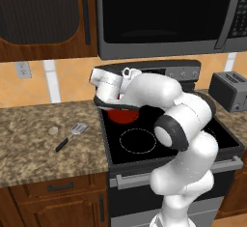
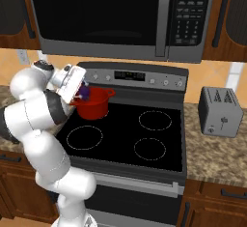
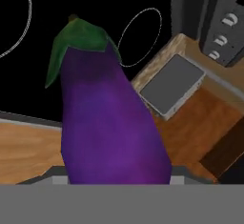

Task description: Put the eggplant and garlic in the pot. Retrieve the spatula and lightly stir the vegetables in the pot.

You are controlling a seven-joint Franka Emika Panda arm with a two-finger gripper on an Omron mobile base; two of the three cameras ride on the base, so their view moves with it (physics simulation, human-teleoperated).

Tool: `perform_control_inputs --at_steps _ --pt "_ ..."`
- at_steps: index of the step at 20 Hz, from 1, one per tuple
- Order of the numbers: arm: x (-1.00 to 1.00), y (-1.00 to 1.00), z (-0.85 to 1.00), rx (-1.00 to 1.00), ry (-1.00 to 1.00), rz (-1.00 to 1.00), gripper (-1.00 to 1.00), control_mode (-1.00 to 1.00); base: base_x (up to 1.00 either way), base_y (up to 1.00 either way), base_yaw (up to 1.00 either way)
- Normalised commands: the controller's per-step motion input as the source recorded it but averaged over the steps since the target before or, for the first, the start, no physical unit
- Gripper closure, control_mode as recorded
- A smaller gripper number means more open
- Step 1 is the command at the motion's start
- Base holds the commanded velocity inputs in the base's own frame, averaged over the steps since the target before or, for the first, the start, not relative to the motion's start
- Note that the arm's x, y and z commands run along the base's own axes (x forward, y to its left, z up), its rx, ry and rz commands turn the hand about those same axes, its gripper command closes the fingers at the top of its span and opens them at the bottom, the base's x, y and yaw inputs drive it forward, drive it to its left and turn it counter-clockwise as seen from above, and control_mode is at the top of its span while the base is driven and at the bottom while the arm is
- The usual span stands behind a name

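Because the small glossy purple eggplant with its green stem cap [image 3: 107,113] is carried in the jaws of the gripper [image 2: 83,92] just above the squat round red pot [image 2: 94,106] on the black stove top [image 2: 125,139], it is judged light, firm and smooth-skinned (so apt to slip); a hold across its thick lower body suits it. In the hand view its long axis runs away from the jaws, cap end farthest.

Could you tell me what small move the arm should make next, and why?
Probably open the gripper to drop the eggplant: it seems held right over the red pot on the stove, while the garlic and spatula wait on the counter.
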Motion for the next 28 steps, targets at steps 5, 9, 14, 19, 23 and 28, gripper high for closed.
perform_control_inputs --at_steps 5,9,14,19,23,28 --pt "0.65 0.16 -0.14 -0.33 0.47 0.07 1.00 -1.00 0.00 0.00 0.00" --pt "0.55 0.01 -0.02 0.00 0.23 0.18 1.00 -1.00 0.00 0.00 0.00" --pt "0.38 -0.01 -0.13 0.17 0.17 0.23 1.00 -1.00 0.00 0.00 0.00" --pt "0.52 -0.21 -0.28 0.25 0.13 0.27 1.00 -1.00 0.00 0.00 0.00" --pt "0.67 -0.17 -0.38 0.12 0.11 0.22 1.00 -1.00 0.00 0.00 0.00" --pt "0.55 0.00 -0.53 0.00 0.16 0.15 1.00 -1.00 0.00 0.00 0.00"
